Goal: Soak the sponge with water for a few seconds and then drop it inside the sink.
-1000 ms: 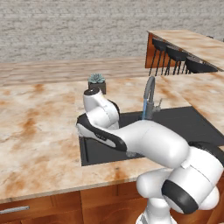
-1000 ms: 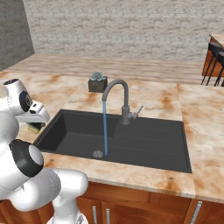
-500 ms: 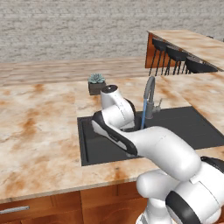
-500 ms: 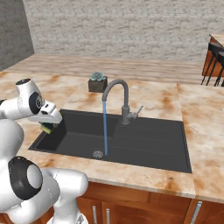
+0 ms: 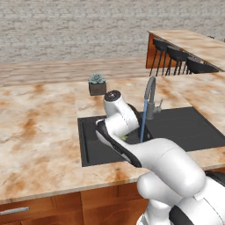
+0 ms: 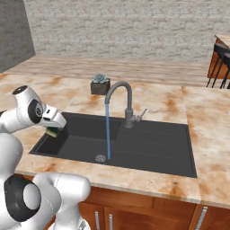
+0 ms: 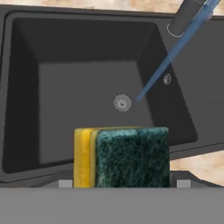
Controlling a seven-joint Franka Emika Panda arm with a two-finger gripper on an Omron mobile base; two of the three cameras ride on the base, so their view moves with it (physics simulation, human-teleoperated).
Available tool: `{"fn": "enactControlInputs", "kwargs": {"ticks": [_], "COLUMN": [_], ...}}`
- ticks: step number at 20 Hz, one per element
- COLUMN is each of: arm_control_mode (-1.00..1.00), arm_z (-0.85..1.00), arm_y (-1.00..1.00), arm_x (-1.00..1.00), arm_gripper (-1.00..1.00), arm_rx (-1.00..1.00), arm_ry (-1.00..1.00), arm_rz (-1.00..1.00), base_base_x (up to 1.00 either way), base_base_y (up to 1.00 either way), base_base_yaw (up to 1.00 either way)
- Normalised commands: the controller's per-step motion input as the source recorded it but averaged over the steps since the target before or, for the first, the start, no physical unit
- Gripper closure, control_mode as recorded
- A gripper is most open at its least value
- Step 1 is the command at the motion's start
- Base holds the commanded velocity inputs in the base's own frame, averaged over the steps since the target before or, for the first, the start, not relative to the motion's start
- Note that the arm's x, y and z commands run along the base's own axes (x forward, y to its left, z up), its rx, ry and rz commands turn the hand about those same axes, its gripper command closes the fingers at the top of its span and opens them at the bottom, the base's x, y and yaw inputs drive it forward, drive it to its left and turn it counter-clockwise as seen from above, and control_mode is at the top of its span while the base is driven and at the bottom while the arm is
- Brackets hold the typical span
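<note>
My gripper (image 6: 55, 127) is shut on the sponge (image 6: 53, 132), a yellow block with a dark green face. It hangs over the left end of the black sink (image 6: 148, 148). In the hand view the sponge (image 7: 127, 155) sits between the fingertips, above the basin floor (image 7: 78, 87) and short of the round drain (image 7: 122, 102). The water (image 6: 108, 132) falls as a thin blue stream from the grey faucet (image 6: 125, 96) to a spot beside the drain (image 6: 100, 157). The sponge is left of the stream and apart from it. In the left base view the arm hides most of the sponge (image 5: 124, 137).
A dark square pot with a succulent (image 6: 99, 84) stands on the marble counter behind the faucet. The faucet lever (image 6: 141, 114) sticks out to the right. Black bar stools (image 5: 176, 57) stand by a second counter at the far right.
The arm has swung the sponge to the right, from the counter at the sink's left rim to over the basin, closer to the stream. The grip has stayed the same.
</note>
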Motion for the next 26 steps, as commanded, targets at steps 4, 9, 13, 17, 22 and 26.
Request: {"fn": "enactControlInputs", "kwargs": {"ticks": [4, 9, 13, 17, 22, 26], "arm_control_mode": [-1.00, -1.00, -1.00, -1.00, -1.00, -1.00], "arm_z": [0.00, 0.00, 0.04, 0.11, 0.23, 0.18], "arm_y": [0.00, -0.02, -0.08, -0.04, -0.03, -0.04], "arm_x": [0.00, 0.00, 0.00, 0.00, 0.00, 0.00], "arm_gripper": [1.00, 1.00, 1.00, 1.00, 1.00, 1.00], "arm_rx": [-0.21, -0.23, -0.15, -0.08, -0.01, -0.01], "arm_ry": [-0.02, 0.00, -0.03, -0.03, -0.04, -0.07], "arm_rz": [-0.11, -0.27, -0.33, -0.33, -0.29, -0.27], "base_base_x": [0.00, 0.00, 0.00, 0.00, 0.00, 0.00], "base_base_y": [0.00, 0.00, 0.00, 0.00, 0.00, 0.00], "base_base_yaw": [0.00, 0.00, 0.00, 0.00, 0.00, 0.00]}}
